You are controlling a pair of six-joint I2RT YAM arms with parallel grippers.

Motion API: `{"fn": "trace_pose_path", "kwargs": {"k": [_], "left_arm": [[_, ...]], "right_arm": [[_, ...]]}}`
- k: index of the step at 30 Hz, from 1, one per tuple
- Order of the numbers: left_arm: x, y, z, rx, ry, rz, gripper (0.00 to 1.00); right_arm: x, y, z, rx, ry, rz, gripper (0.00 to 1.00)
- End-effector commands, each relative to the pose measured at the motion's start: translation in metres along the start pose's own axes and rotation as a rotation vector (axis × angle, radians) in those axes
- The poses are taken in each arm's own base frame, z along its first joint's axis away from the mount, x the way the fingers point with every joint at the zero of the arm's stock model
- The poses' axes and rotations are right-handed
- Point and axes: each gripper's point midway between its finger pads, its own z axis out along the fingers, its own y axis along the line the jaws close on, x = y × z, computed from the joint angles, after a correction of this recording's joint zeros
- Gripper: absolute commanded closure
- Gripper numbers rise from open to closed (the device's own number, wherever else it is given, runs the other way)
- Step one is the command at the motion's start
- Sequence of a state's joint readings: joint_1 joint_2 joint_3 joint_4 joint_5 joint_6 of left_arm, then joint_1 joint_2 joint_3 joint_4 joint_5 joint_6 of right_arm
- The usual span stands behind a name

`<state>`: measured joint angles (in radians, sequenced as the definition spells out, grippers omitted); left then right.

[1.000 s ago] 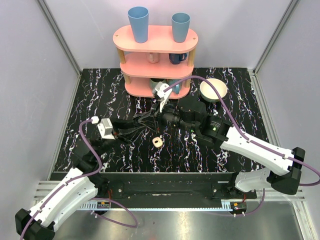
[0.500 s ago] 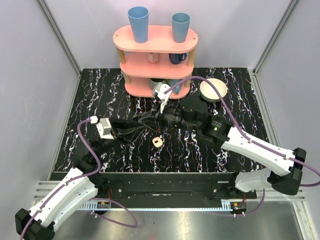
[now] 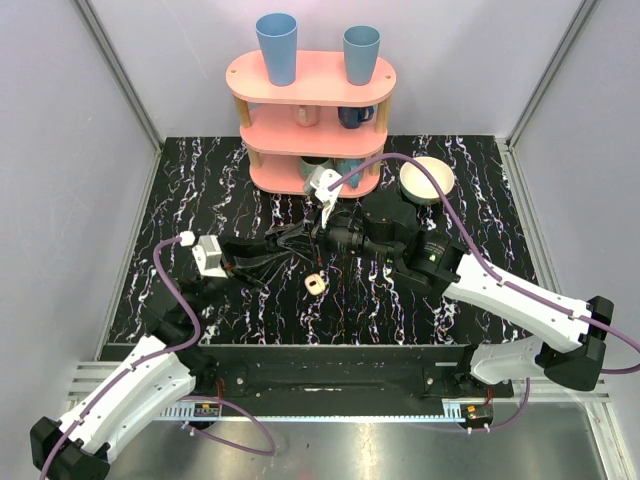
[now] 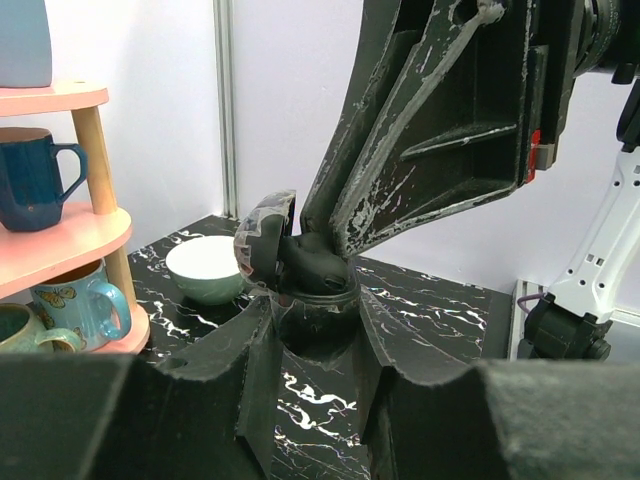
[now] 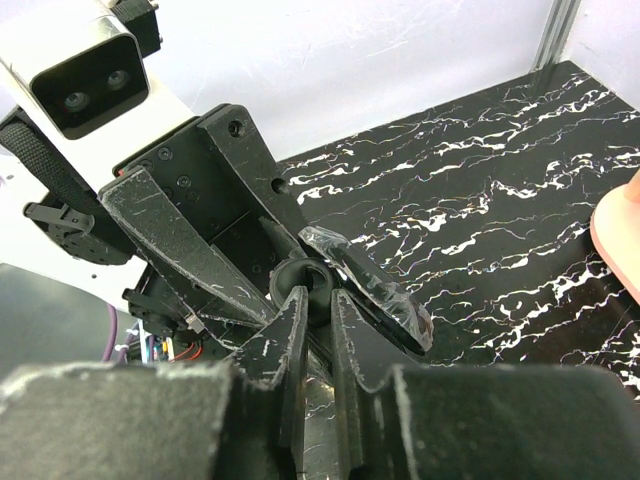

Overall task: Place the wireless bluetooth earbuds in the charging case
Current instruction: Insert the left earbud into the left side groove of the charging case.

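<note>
— How are the fingers found?
— The left gripper (image 4: 312,305) is clamped on a black round lidded object (image 4: 315,275). The fingers of the right gripper (image 5: 318,300) are drawn nearly together at its rim; whether anything is pinched cannot be told.
— And the case?
— The charging case is that black round lidded object, held up over the black marbled table (image 3: 200,200) in the left gripper, at the right gripper's fingertips.

The charging case (image 3: 315,284) is held up in the left gripper, the bowl (image 3: 427,180) right of the rack.
</note>
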<state>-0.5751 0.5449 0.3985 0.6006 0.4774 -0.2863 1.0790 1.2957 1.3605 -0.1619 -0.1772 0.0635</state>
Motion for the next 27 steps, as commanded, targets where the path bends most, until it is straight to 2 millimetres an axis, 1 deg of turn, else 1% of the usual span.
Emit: {"fn": "trace_pose_path", "kwargs": {"k": [1, 7, 10, 14, 17, 20, 21, 23, 27], "left_arm": [[-0.033, -0.006, 0.006, 0.026, -0.11, 0.041, 1.0], [-0.036, -0.006, 0.008, 0.026, -0.121, 0.034, 1.0], [-0.038, -0.007, 0.009, 0.033, -0.124, 0.032, 1.0], [-0.037, -0.007, 0.01, 0.037, -0.122, 0.02, 1.0], [-0.036, -0.007, 0.011, 0.037, -0.122, 0.02, 1.0], [-0.035, -0.007, 0.01, 0.037, -0.119, 0.024, 1.0], [-0.033, -0.006, 0.01, 0.036, -0.115, 0.025, 1.0], [-0.032, -0.007, 0.009, 0.035, -0.111, 0.026, 1.0], [-0.03, -0.006, 0.008, 0.031, -0.105, 0.037, 1.0]], "right_arm": [[0.023, 0.016, 0.005, -0.072, 0.084, 0.0, 0.99], [0.033, 0.008, 0.009, -0.027, 0.103, -0.036, 0.99], [0.039, 0.009, 0.012, -0.04, 0.12, -0.037, 0.99], [0.039, 0.013, 0.013, -0.05, 0.121, -0.042, 0.99], [0.04, 0.012, 0.014, -0.04, 0.121, -0.043, 0.98], [0.036, 0.008, 0.013, -0.014, 0.106, -0.038, 0.9], [0.033, 0.003, 0.012, 0.016, 0.094, -0.034, 0.89], [0.027, 0.001, 0.009, 0.039, 0.074, -0.025, 0.83], [0.015, -0.01, 0.002, 0.11, 0.03, -0.006, 0.76]]}}
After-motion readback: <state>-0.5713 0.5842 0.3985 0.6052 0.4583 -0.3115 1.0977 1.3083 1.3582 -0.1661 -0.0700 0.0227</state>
